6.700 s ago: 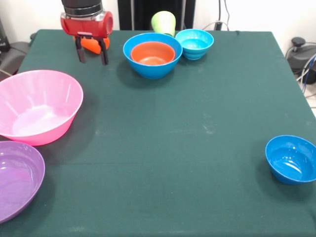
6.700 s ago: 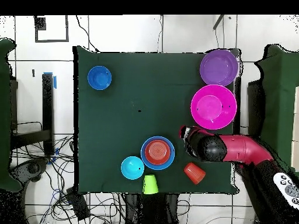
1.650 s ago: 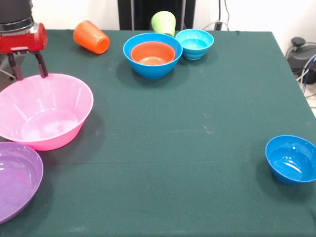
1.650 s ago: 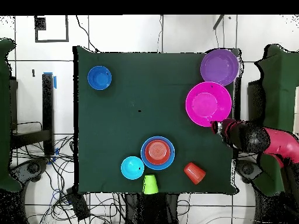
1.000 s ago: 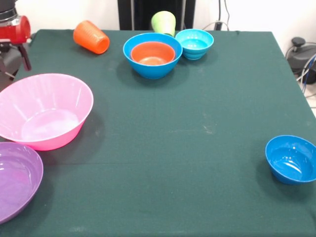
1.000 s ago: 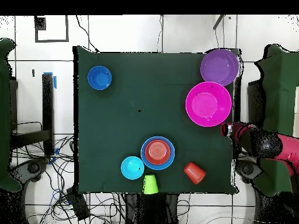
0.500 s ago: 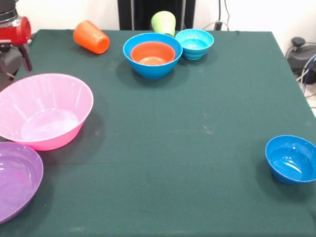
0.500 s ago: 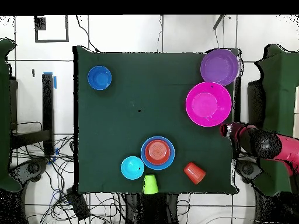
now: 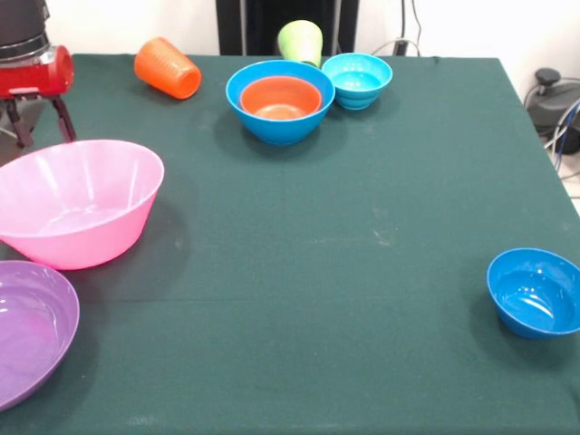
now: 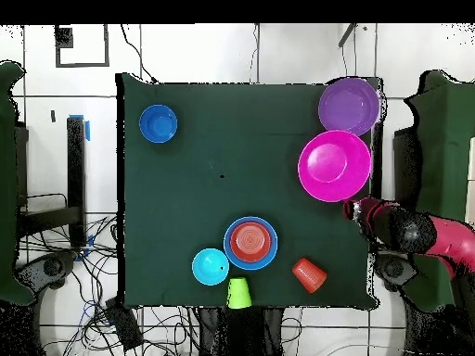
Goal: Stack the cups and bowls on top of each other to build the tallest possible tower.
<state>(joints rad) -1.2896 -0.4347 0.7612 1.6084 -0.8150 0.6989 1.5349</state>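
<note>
Gripper (image 9: 36,122) is hanging just beside the pink bowl (image 9: 77,204), at its rim on the orange cup (image 9: 168,68) side, jaws spread and holding nothing. Bowl is looking tilted, next to the purple bowl (image 9: 27,331). For a good grasp, I think one finger should be going inside the rim and one outside, then closing gently so the bowl is not sliding away.

Green-clothed table (image 9: 381,181) — cables (image 10: 102,306) around
</note>
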